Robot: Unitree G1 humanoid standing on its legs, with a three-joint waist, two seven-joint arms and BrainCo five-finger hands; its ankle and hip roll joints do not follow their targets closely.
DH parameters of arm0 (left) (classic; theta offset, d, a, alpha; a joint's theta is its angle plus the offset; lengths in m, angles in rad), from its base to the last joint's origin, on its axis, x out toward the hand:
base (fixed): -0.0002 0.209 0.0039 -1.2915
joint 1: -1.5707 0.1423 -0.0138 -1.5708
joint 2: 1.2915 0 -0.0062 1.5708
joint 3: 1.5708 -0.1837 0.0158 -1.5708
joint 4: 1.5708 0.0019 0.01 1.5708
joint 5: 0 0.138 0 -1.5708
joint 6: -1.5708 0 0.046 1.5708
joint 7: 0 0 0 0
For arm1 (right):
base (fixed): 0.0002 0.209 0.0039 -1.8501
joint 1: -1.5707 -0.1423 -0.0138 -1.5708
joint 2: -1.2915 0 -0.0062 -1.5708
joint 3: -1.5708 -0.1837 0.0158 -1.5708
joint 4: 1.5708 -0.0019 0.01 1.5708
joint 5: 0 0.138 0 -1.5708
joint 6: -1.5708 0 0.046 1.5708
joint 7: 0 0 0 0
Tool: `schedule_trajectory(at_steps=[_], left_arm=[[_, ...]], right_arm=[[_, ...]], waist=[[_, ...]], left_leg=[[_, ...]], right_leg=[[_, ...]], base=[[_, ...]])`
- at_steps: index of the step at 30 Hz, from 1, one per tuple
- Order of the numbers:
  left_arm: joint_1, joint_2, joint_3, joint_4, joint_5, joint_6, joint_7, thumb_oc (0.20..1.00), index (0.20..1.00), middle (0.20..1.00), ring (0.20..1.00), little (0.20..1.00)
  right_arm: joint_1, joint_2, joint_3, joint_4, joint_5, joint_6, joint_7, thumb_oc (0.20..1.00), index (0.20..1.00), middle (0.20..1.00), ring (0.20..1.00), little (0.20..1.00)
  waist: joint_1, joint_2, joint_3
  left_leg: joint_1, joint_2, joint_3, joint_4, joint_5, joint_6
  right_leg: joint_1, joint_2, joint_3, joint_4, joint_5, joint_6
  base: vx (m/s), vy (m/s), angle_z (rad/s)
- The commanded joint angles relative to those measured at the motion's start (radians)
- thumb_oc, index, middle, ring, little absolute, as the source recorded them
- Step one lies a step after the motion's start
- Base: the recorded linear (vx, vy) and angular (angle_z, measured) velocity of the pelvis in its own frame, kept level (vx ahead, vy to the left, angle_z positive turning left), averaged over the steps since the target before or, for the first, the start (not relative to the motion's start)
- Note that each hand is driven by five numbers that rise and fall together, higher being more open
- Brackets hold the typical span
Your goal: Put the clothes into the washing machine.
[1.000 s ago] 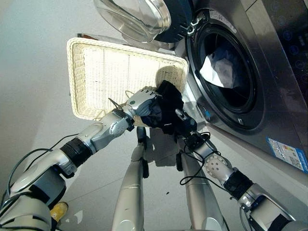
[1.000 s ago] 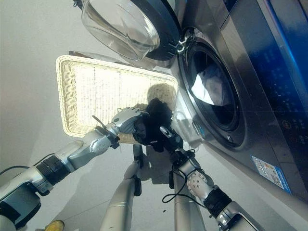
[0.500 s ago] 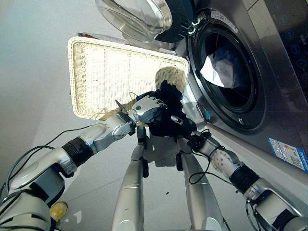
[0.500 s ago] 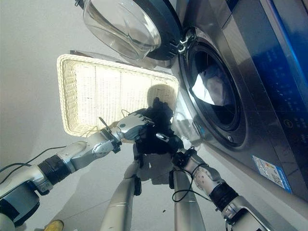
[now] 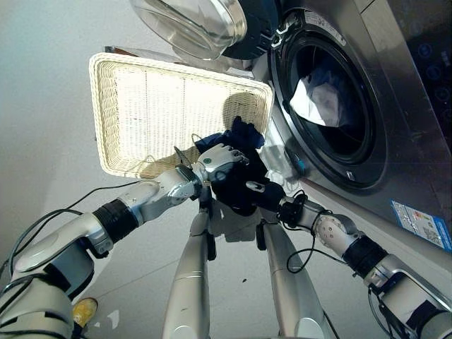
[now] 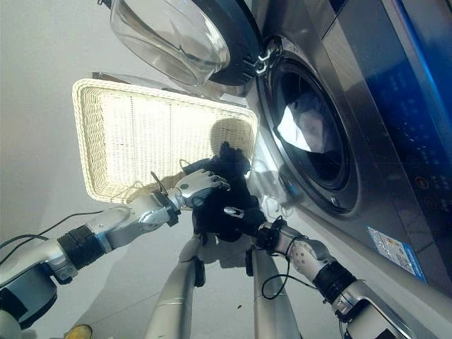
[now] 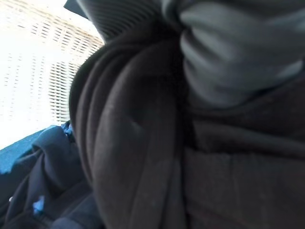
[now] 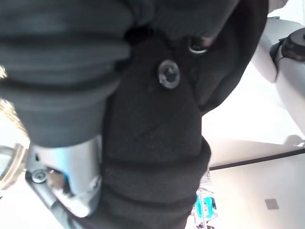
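Observation:
A dark garment (image 5: 236, 192) with a dark blue part (image 5: 244, 133) on top hangs bunched between my two hands, over the near right corner of the white wicker basket (image 5: 99, 120) and left of the washing machine's round opening (image 5: 332, 106). My left hand (image 5: 217, 157) lies on the bundle's left side with its fingers curled into the cloth. From below right, my right hand (image 5: 256, 188) is spread open against it, largely wrapped in cloth with its thumb over a fold. The left wrist view shows black folds (image 7: 143, 143) close up. A metal snap (image 8: 168, 74) shows on the garment in the right wrist view.
A white cloth (image 5: 318, 102) lies inside the drum. The round glass door (image 5: 191, 25) stands swung open above the basket's far edge. The machine's steel front (image 5: 402, 155) runs along the right. Grey floor lies to the left of the basket.
Both hands have drawn closer around the garment and sunk a little. My left hand has slid further over the bundle, and my right forearm has dropped lower.

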Motion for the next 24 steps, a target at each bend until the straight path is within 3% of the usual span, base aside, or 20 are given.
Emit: schedule_trajectory(at_steps=[1,5,7,8,20,22,24], left_arm=[[-0.029,-0.040,0.023,-0.087,0.010,-0.017,0.016,0.200,0.200,0.200,0.200,0.200],[-0.015,-0.052,0.027,-0.082,-0.006,-0.011,0.008,0.200,0.200,0.200,0.200,0.200],[-0.005,-0.060,0.028,-0.080,-0.016,0.009,0.012,0.460,0.460,0.460,0.460,0.460],[0.008,-0.064,0.030,-0.078,-0.024,0.021,0.016,1.000,1.000,1.000,1.000,1.000],[0.143,-0.045,0.111,-0.044,-0.148,0.084,0.128,1.000,1.000,1.000,1.000,1.000],[0.196,-0.059,0.160,-0.004,-0.291,0.115,0.223,1.000,1.000,1.000,1.000,1.000],[0.223,-0.071,0.188,0.024,-0.365,0.143,0.282,1.000,1.000,1.000,1.000,1.000]], right_arm=[[0.008,0.083,0.070,-0.170,0.059,-0.020,0.076,0.228,0.228,0.228,0.228,0.228],[0.015,0.089,0.061,-0.179,0.066,-0.058,0.065,0.200,0.200,0.200,0.200,0.200],[0.023,0.094,0.059,-0.176,0.063,-0.071,0.061,0.200,0.200,0.200,0.200,0.200],[0.034,0.098,0.058,-0.176,0.062,-0.080,0.055,0.200,0.200,0.200,0.200,0.200],[0.086,0.089,-0.007,-0.131,0.028,-0.225,0.014,0.200,0.200,0.200,0.200,0.200],[0.097,0.091,-0.032,-0.104,-0.007,-0.304,-0.003,0.200,0.200,0.200,0.200,0.200],[0.099,0.093,-0.046,-0.088,-0.016,-0.338,-0.008,0.200,0.200,0.200,0.200,0.200]], waist=[[-0.010,-0.019,-0.020],[-0.013,-0.017,-0.020],[-0.014,-0.016,-0.020],[-0.014,-0.016,-0.020],[-0.003,-0.002,-0.020],[0.001,0.003,-0.020],[0.004,0.006,-0.020]], left_leg=[[-0.027,-0.076,-0.020,-0.006,0.018,0.020],[-0.033,-0.077,-0.017,-0.006,0.018,0.019],[-0.038,-0.079,-0.015,-0.003,0.018,0.020],[-0.029,-0.080,-0.015,-0.001,0.008,0.020],[-0.033,-0.085,-0.018,0.003,0.007,0.020],[-0.032,-0.087,-0.021,0.012,0.002,0.020],[-0.031,-0.088,-0.024,0.014,0.002,0.021]], right_leg=[[-0.003,0.041,-0.044,0.014,-0.010,0.075],[-0.010,0.040,-0.046,0.013,-0.007,0.075],[-0.015,0.041,-0.046,0.014,-0.006,0.075],[-0.007,0.042,-0.046,0.018,-0.016,0.075],[-0.007,0.039,-0.054,0.019,-0.019,0.076],[-0.006,0.036,-0.058,0.026,-0.024,0.075],[-0.005,0.037,-0.059,0.031,-0.027,0.075]], base=[[0.00,0.000,0.00],[0.00,0.000,0.00],[0.00,0.000,0.00],[0.00,0.000,0.00],[0.00,0.000,0.00],[0.02,-0.003,0.00],[0.01,-0.006,-0.02]])
